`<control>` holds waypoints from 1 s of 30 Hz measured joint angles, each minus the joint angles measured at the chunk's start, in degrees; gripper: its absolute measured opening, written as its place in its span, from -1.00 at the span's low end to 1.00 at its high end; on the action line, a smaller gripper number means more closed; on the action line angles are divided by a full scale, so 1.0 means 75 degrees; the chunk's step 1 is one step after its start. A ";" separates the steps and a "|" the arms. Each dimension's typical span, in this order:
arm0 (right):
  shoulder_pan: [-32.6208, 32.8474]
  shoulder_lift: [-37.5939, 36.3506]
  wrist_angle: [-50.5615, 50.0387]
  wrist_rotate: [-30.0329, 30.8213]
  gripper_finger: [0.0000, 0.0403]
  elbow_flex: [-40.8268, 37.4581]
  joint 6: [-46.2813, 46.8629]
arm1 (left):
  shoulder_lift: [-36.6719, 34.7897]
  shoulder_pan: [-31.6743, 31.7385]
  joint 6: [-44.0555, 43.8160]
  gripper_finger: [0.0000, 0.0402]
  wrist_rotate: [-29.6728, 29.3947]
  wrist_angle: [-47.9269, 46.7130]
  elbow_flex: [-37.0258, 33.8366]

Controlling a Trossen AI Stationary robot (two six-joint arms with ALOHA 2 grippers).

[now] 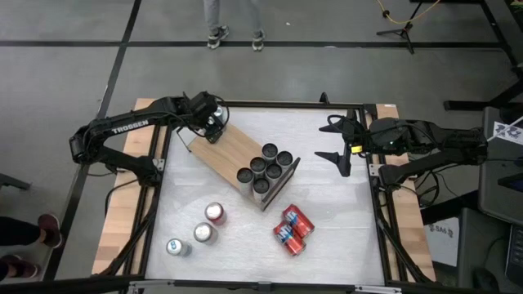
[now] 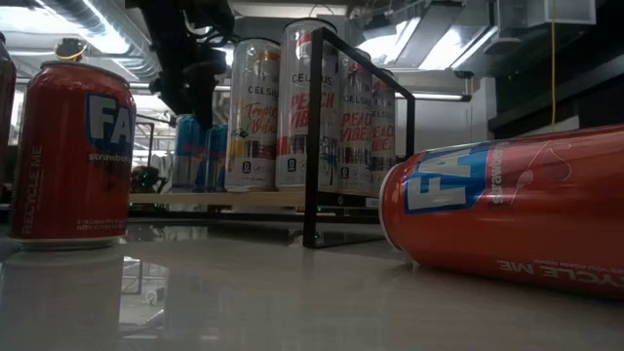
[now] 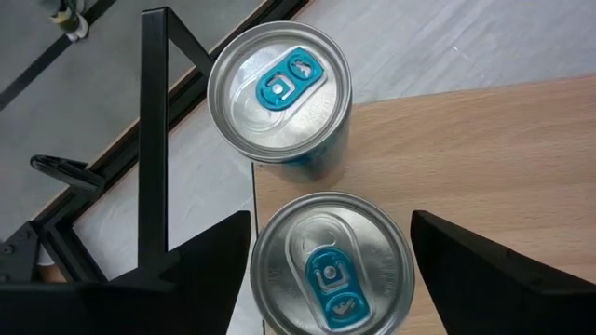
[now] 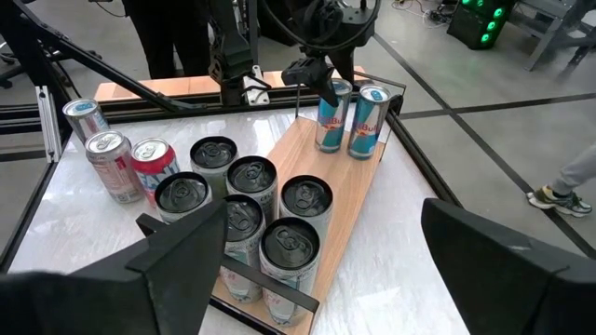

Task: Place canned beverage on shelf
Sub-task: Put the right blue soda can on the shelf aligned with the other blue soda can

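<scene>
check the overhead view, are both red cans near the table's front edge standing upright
No, the two red cans lie on their sides on the table.

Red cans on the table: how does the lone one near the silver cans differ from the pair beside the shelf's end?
The lone red can stands upright, top up; the red pair lies on its sides. The lone can stands near two silver cans; the pair lies close together beside the shelf. All are off the shelf.
</scene>
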 joint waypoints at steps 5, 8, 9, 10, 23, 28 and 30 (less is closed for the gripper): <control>0.0000 0.0000 -0.0001 0.0000 0.75 0.0000 0.0000 | -0.0178 0.0000 0.0000 0.43 0.0000 0.0014 0.0000; 0.0000 0.0000 0.0000 0.0000 0.75 0.0000 0.0000 | -0.0388 0.0000 -0.0038 0.43 0.0003 0.0093 0.0000; 0.0001 0.0000 -0.0001 0.0002 0.75 0.0000 -0.0001 | -0.0466 0.0003 -0.0111 0.43 0.0016 0.0105 0.0000; 0.0003 0.0000 0.0001 0.0003 0.75 0.0000 0.0000 | -0.0545 0.0003 -0.0209 0.43 0.0065 0.0126 0.0000; 0.0003 0.0000 0.0000 0.0003 0.75 0.0000 0.0000 | -0.0997 -0.0003 -0.1923 0.44 0.1048 0.0181 0.0000; 0.0003 0.0000 0.0001 0.0003 0.75 0.0000 0.0000 | -0.0979 0.0000 -0.2925 0.40 0.1044 0.0110 0.0000; 0.0002 0.0000 0.0001 0.0003 0.75 0.0000 0.0002 | -0.0986 -0.0003 -0.3037 0.39 0.1034 0.0024 0.0000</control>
